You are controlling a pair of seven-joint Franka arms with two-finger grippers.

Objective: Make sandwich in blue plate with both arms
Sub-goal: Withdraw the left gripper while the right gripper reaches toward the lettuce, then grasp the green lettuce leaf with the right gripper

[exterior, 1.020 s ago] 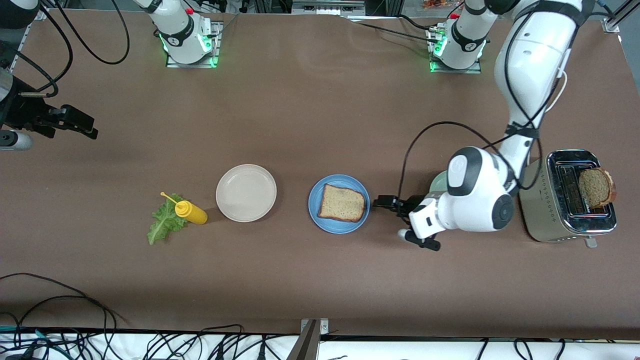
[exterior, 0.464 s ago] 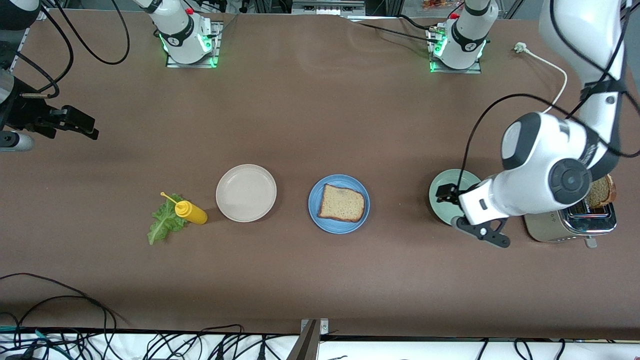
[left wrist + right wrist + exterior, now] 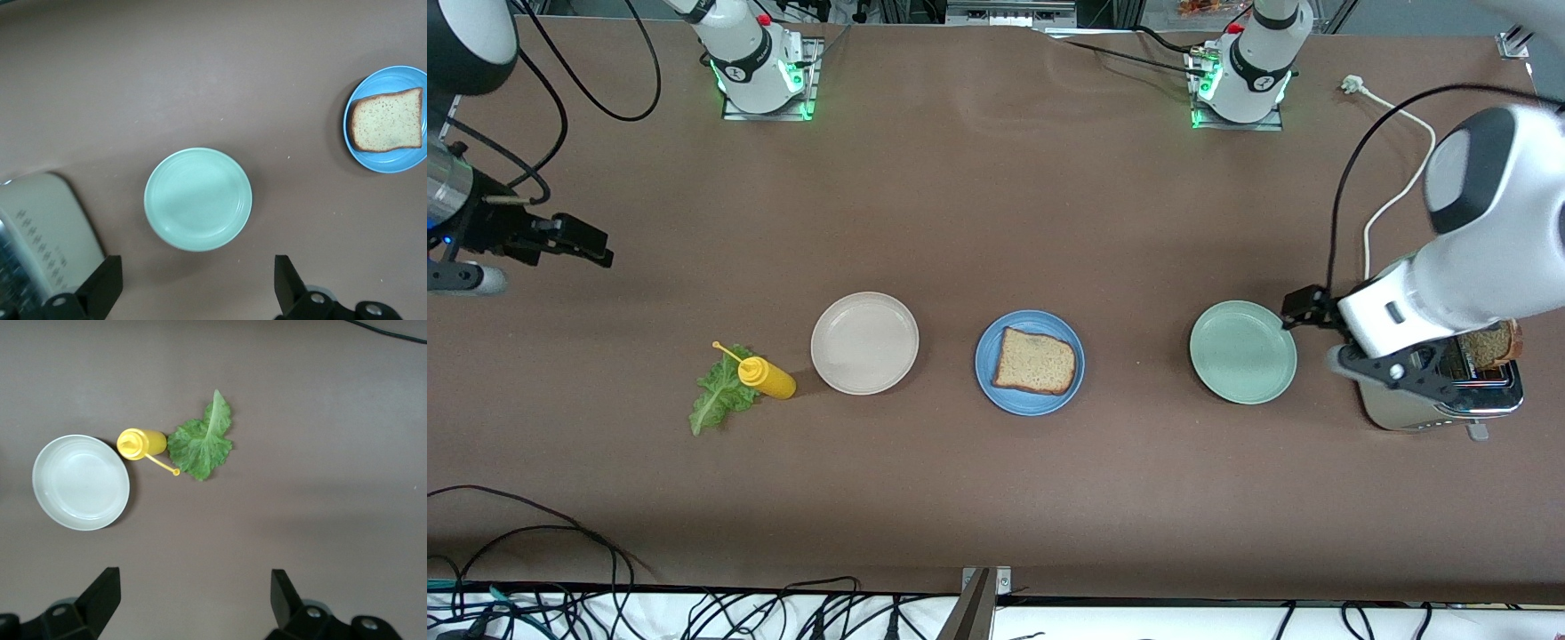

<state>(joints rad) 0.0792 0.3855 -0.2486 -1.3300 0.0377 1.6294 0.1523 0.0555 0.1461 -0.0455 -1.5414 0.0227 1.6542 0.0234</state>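
This is looking like a robotics lab dressed up as a kitchen counter. Two white arms are standing on metal base plates [image 3: 767, 107] bolted to a brown table [image 3: 996, 204], green lights are glowing at their feet, and loose black cables [image 3: 694, 609] are trailing along the table's near edge. A chrome toaster [image 3: 1440, 400], plates and a yellow squeeze bottle [image 3: 767, 377] are sitting out as props.
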